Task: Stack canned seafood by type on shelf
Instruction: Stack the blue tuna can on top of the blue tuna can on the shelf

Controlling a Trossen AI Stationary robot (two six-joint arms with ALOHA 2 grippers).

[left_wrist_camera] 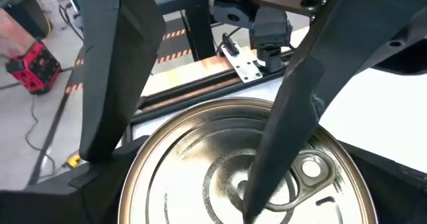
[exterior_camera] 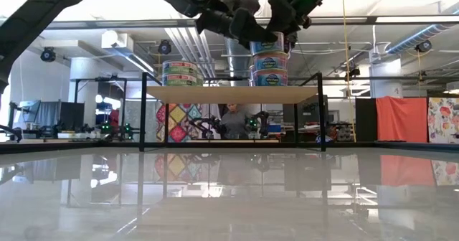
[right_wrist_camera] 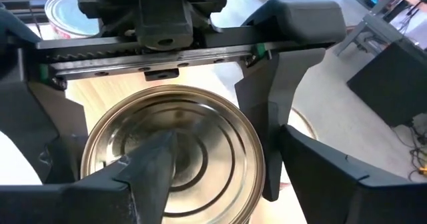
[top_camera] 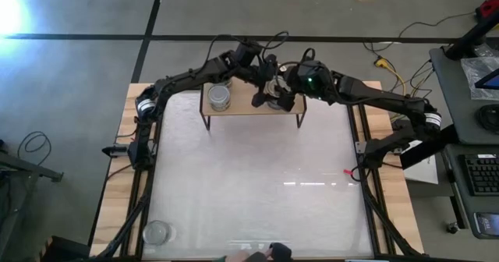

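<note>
Shelf point(top_camera: 242, 106) standing at table's point(top_camera: 249, 184) far edge | two cans point(exterior_camera: 180, 73) sitting stacked on its left part | three-can stack point(exterior_camera: 269, 62) rising on its right part | right gripper point(top_camera: 274, 98) grasping that stack's gold-topped can point(left_wrist_camera: 247, 171) | left gripper point(top_camera: 269, 69) spread wide around same can | loose can point(top_camera: 156, 232) lying at table's near left corner

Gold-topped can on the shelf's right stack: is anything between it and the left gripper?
No. The right gripper grips that gold-topped can on the shelf, but its fingers are at the can's sides, and the open left gripper's own finger crosses the gold top.
</note>
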